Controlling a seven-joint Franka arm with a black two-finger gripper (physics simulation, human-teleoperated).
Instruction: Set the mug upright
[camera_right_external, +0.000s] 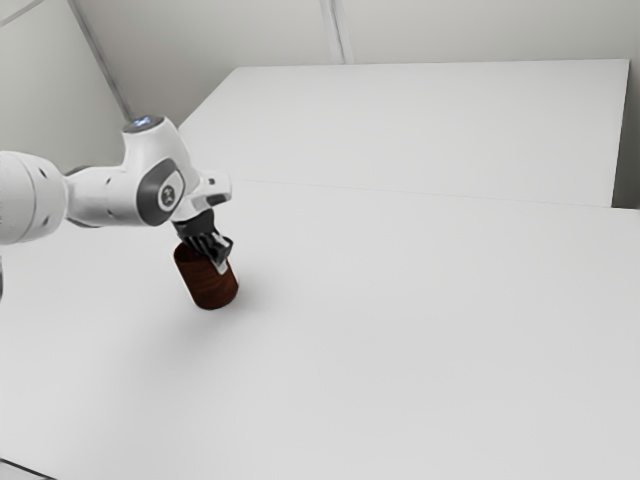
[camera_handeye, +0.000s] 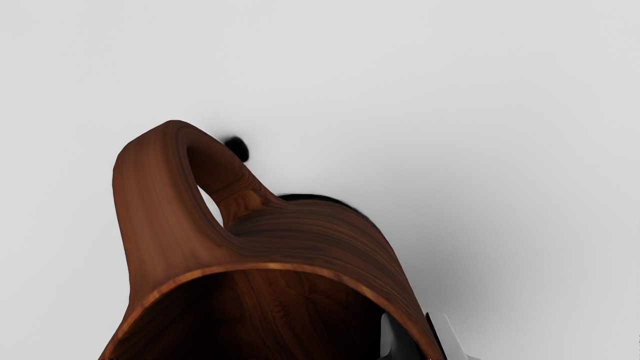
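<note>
My gripper (camera_right_external: 221, 262) reaches down over the rim of the brown wood-grained mug (camera_right_external: 210, 288) in the exterior view. The mug's mouth is toward the hand and its base toward the table, with the body leaning somewhat; whether the base touches the table I cannot tell. In the wrist view the gripper (camera_handeye: 423, 334) is shut on the wall of the mug (camera_handeye: 320, 225), with one finger inside the mouth and the other against the outside. The handle stands out from the body, away from the gripped part of the wall.
The mug is over a broad white table (camera_right_external: 420, 330). Behind it lies another white surface (camera_right_external: 420, 120), with pale walls beyond. A dark thin line (camera_right_external: 28, 469) crosses the near corner at the exterior view's left.
</note>
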